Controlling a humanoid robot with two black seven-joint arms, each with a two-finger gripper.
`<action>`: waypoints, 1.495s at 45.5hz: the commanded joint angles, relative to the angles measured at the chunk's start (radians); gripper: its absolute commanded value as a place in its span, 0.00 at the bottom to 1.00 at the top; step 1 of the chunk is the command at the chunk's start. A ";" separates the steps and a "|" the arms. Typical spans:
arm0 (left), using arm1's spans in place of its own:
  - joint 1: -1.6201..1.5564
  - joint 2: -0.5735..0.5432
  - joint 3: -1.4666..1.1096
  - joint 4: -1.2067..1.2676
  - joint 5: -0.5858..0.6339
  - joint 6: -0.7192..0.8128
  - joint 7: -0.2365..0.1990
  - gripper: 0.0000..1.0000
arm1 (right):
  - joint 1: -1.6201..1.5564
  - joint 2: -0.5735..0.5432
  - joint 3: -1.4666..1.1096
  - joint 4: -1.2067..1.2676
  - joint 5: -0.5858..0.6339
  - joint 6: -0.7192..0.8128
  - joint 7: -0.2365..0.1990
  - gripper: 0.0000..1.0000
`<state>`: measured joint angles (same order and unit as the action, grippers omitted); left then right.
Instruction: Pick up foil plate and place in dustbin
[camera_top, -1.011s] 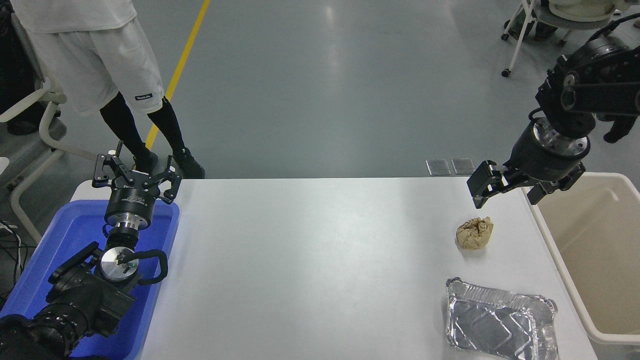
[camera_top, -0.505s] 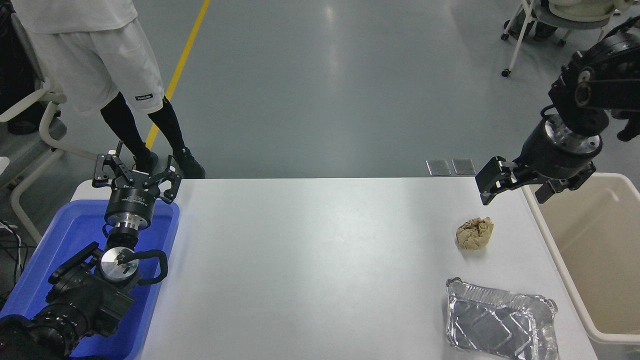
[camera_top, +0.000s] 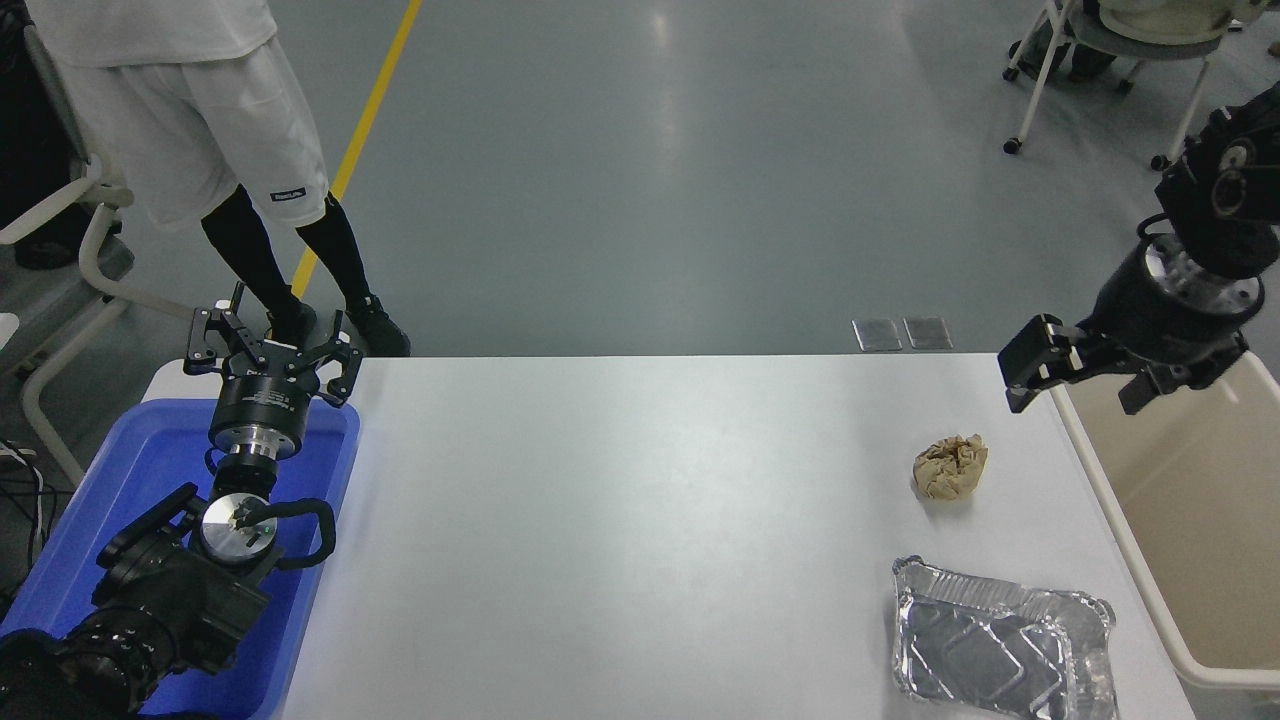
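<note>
Head view: foil plate (camera_top: 1003, 643) is seen lying flat on the white table (camera_top: 620, 520) at its near right corner, just beside the dustbin (camera_top: 1190, 520), untouched. Right gripper (camera_top: 1082, 378) hangs over the table/bin edge w/ jaws spread, nothing held, well apart from the plate. Left gripper (camera_top: 270, 345) is parked over the blue tub (camera_top: 120, 520), fingers splayed. Plate is judged v. light, thin, easily dented, slippery on its base; the crinkled rim should be pinched, prob. at the long far side. Crumpled paper ball (camera_top: 949, 465) is to be avoided.
</note>
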<state>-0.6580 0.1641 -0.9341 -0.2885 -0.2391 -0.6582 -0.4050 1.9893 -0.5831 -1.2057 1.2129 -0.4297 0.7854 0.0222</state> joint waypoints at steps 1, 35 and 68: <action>0.000 0.000 0.001 0.000 0.000 0.000 0.000 0.99 | -0.107 -0.103 0.014 -0.007 -0.047 0.000 -0.001 1.00; 0.000 0.000 0.000 0.000 0.000 0.002 0.000 0.99 | -0.615 -0.305 0.321 -0.102 -0.090 0.000 -0.001 1.00; 0.000 0.000 0.000 0.000 0.000 0.000 0.000 0.99 | -0.929 -0.233 0.604 -0.093 -0.320 -0.454 0.007 1.00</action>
<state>-0.6581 0.1641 -0.9340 -0.2884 -0.2394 -0.6583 -0.4049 1.1449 -0.8370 -0.6879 1.1149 -0.6304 0.4062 0.0267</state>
